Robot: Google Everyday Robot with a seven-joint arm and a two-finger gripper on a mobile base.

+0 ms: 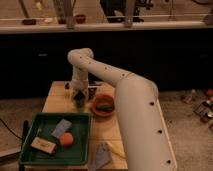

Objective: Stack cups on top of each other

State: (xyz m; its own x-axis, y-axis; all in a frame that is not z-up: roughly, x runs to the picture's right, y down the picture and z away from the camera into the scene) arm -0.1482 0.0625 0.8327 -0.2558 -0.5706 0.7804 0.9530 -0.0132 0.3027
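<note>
My white arm reaches from the lower right across the small wooden table (55, 102) to its far side. The gripper (78, 95) hangs low over the table's back middle, just left of the orange-red bowl (103, 106). A small dark cup (79, 101) stands right under the gripper, partly hidden by it. Something dark lies inside the bowl; I cannot tell what it is. No other cup shows clearly.
A green tray (30, 131) at the table's front left holds an orange ball (66, 139), a grey-blue piece (61, 128) and a tan block (43, 145). A grey-blue cloth (101, 156) lies at the front edge. A dark counter runs behind.
</note>
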